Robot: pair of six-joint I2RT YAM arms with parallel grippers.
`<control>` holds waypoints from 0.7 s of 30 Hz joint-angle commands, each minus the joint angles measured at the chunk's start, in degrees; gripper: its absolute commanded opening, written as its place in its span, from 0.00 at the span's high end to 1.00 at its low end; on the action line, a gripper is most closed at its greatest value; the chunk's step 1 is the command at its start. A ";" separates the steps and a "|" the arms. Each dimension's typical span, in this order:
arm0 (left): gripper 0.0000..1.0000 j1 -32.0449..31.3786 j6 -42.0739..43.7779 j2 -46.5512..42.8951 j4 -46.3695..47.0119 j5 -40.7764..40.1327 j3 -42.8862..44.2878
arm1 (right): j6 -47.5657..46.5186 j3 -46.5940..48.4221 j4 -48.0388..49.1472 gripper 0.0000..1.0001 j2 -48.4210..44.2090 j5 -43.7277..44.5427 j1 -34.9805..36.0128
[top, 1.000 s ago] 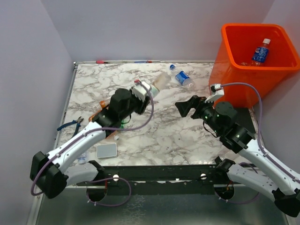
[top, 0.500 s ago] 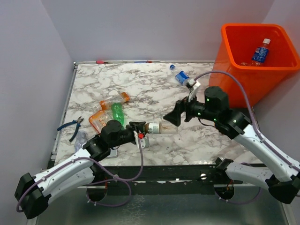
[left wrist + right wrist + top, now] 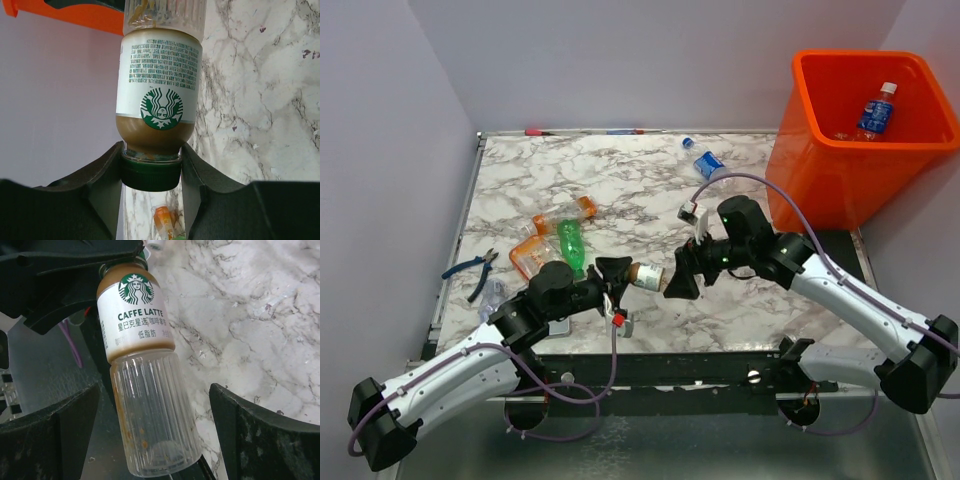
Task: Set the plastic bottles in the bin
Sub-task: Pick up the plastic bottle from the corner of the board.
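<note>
A ribbed clear coffee bottle (image 3: 648, 276) with a white label and green cap hangs on its side above the table's front middle. My left gripper (image 3: 620, 272) is shut on its cap (image 3: 150, 175); the label (image 3: 159, 75) faces the camera. My right gripper (image 3: 680, 278) is open, its fingers (image 3: 235, 415) either side of the bottle's clear base (image 3: 155, 440), gaps on both sides. The orange bin (image 3: 820, 170) stands at the back right with a blue-labelled bottle (image 3: 876, 110) inside. More plastic bottles lie on the table: orange (image 3: 560, 215), green (image 3: 570, 243), clear (image 3: 705, 163).
Blue-handled pliers (image 3: 470, 268) lie near the left edge, beside a clear bottle (image 3: 492, 293). Another orange bottle (image 3: 525, 258) lies by the green one. A red pen (image 3: 540, 131) rests along the back edge. Walls close in on the left and the back.
My left arm has swung the bottle from the table's middle down to the front. My right gripper has come left from beside the bin and now straddles the bottle's base.
</note>
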 commanded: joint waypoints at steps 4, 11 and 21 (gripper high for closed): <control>1.00 -0.25 3.18 1.49 -1.01 -0.48 3.14 | -0.68 0.26 -0.21 0.25 4.60 -3.43 1.85; 0.94 -0.24 1.61 1.71 -0.98 -1.73 3.49 | -0.63 0.12 0.97 0.58 4.41 -0.72 2.60; 0.01 -0.28 -30.37 1.87 8.73 -12.35 5.63 | 7.47 -5.32 15.72 0.66 -14.48 25.26 2.63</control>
